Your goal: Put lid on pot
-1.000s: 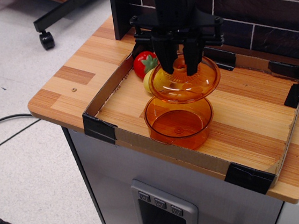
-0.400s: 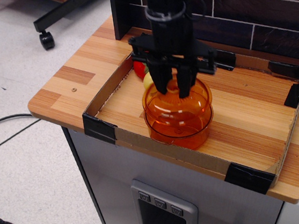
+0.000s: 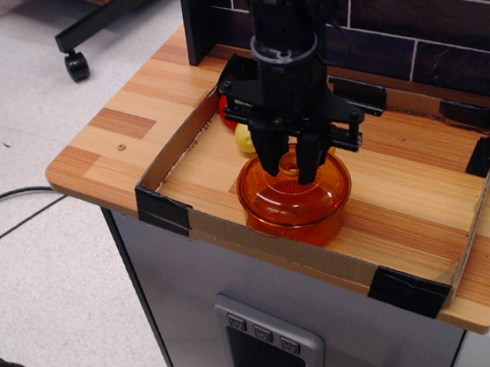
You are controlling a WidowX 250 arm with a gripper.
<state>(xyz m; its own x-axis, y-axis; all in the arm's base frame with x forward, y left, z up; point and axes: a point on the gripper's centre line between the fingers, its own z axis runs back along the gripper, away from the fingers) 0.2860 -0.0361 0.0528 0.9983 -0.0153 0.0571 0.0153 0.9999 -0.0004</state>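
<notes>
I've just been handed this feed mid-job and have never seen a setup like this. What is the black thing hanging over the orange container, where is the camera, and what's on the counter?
There is one camera view, looking down at an angle from in front of a wooden counter fenced by a low cardboard border. The black thing is the end of a robot arm, its gripper, coming down from above.

Under it stands the pot, a translucent orange toy. The lid, also orange and domed, now appears to sit on the pot's rim. The jaws straddle the small knob at the lid's centre; whether they are clamped on it or have let go cannot be told from this angle.

Behind the pot, partly hidden by the arm, are a red toy tomato and a yellow piece of toy fruit. A dark tiled wall lies at the back.
</notes>
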